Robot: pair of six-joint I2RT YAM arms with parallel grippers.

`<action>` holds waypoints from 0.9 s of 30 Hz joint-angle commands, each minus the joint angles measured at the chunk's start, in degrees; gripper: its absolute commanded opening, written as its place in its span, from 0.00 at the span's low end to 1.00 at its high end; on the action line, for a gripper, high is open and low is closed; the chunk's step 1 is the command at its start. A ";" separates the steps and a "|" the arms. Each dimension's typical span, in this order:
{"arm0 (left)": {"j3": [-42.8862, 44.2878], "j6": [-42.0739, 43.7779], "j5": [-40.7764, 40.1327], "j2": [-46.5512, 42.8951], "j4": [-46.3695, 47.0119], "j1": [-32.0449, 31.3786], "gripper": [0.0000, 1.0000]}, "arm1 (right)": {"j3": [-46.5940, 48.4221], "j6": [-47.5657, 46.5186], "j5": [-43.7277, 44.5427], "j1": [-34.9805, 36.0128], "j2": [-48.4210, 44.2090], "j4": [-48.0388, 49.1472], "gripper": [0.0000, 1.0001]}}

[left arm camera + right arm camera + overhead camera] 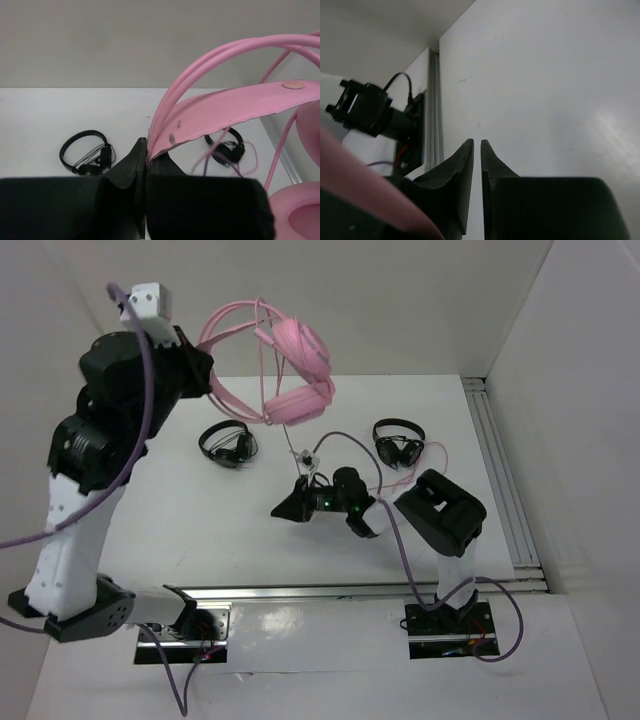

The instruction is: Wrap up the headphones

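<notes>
The left fingers (207, 381) are raised high over the far left of the counter (200, 530) and are clamped tight on the headphones (290, 370). In the left wrist view the tips (146, 150) pinch the end of the flat pink band where the two thin headband wires run in. The headphones hang in the air off that grip, clear of the counter, with the band arching to the right. The two round padded cups sit one above the other in the overhead view. A thin pink cable (256, 159) trails down and loops on the counter by the right-hand black headset (398, 445). A second black headset (228, 445) lies to the left, well apart from the first. The right fingers (292, 507) sit low near the middle of the counter, below the hanging cups, and point left. In their own camera they (476, 150) stand only a narrow slit apart — nothing shows in the gap, though a pink blur crosses the lower left corner.
</notes>
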 commanded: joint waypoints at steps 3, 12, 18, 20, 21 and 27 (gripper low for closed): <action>9.03 -4.36 -10.71 10.84 5.03 4.18 0.00 | -10.90 4.23 2.48 6.86 -1.86 21.18 0.15; -2.24 -5.59 -14.85 19.91 5.36 10.26 0.00 | -15.60 -11.22 19.77 23.29 -32.92 -11.44 0.00; -20.28 2.93 -9.59 16.57 9.32 9.02 0.00 | 2.84 -29.41 35.52 28.67 -47.20 -51.36 0.00; -26.62 5.48 -3.70 13.94 10.03 8.24 0.00 | 10.32 -36.86 42.55 28.67 -47.22 -61.40 0.00; -30.81 7.83 -2.12 12.89 10.98 7.71 0.00 | 12.52 -39.43 45.70 28.14 -47.22 -64.04 0.00; -42.18 12.95 5.43 7.62 13.45 4.99 0.00 | 26.32 -51.12 58.12 21.22 -41.70 -74.51 0.00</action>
